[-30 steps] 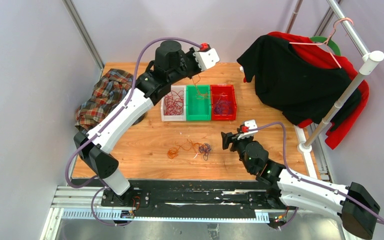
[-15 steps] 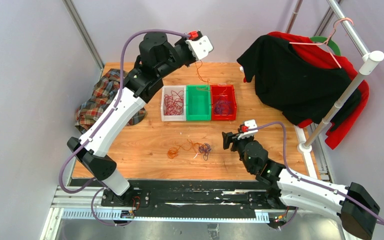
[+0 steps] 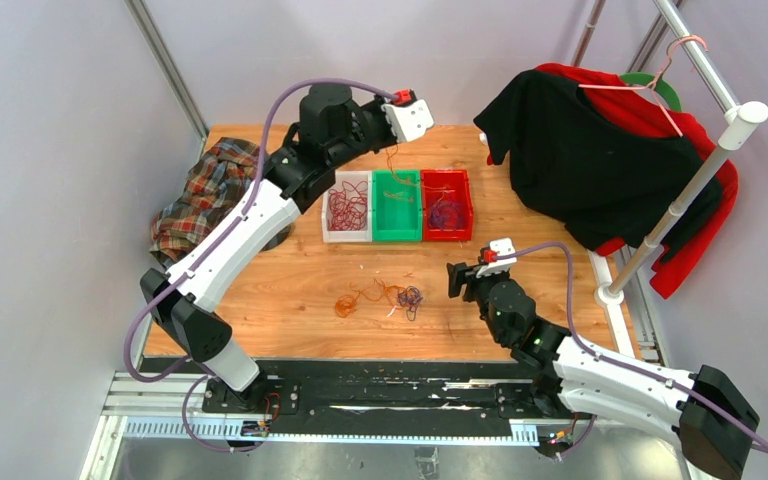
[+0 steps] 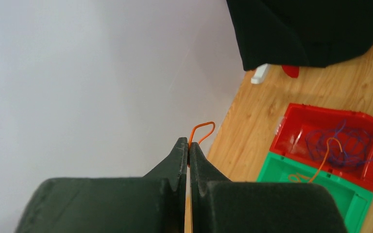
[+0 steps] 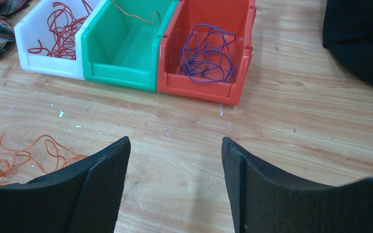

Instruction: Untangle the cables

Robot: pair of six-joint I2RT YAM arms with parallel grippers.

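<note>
Left wrist view shows your left jaws pinched shut on an orange cable (image 4: 201,127), held high with its tail dangling into the green bin (image 3: 397,218). Lower it centred over that bin before you release, clear of the red bin (image 3: 447,235). Meanwhile your right jaws hang wide above the tabletop (image 3: 290,280), near the loose tangle (image 3: 385,297).

Robotics lab: grey-walled booth (image 3: 40,150), arms (image 3: 230,240) bolted to rail (image 3: 390,398).

red cables (image 5: 60,29): white bin (image 5: 53,67) | purple cables (image 5: 206,48): red bin (image 5: 199,91) | orange cable (image 4: 204,124): hanging into green bin (image 5: 121,76) | tangle (image 3: 385,297): tabletop (image 5: 281,121)
</note>
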